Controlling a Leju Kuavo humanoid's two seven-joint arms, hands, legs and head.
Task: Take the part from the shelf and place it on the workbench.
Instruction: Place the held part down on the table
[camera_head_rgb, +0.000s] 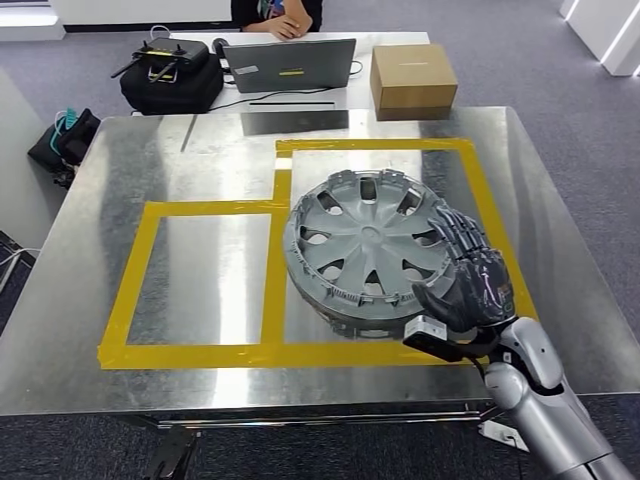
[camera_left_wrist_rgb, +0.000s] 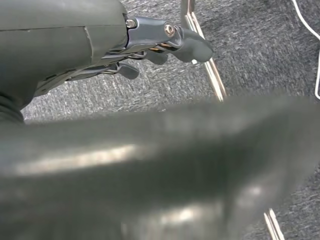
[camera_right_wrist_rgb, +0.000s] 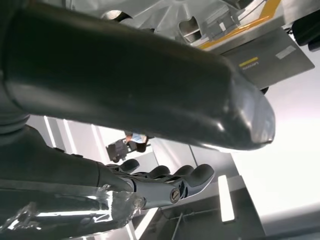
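The left hand (camera_left_wrist_rgb: 166, 42) is seen over carpet, fingers slightly curled, nothing held. The part (camera_head_rgb: 366, 250) (a grey hubcap) lies inside the taped square towards the tabletop's (camera_head_rgb: 196, 160) right edge. The right hand (camera_head_rgb: 472, 280) rests at its rim, fingers apart. A careless withdrawal could snag the rim and drag it.

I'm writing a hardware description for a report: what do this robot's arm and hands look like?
The right arm is silver metal in rounded, jointed segments. Its right hand is black with segmented fingers and small coloured marks on the back, and a flat light-grey block sits at the wrist. Close up, the left hand has a dark grey smooth cover, a thick grey thumb, darker fingers and a visible screw.
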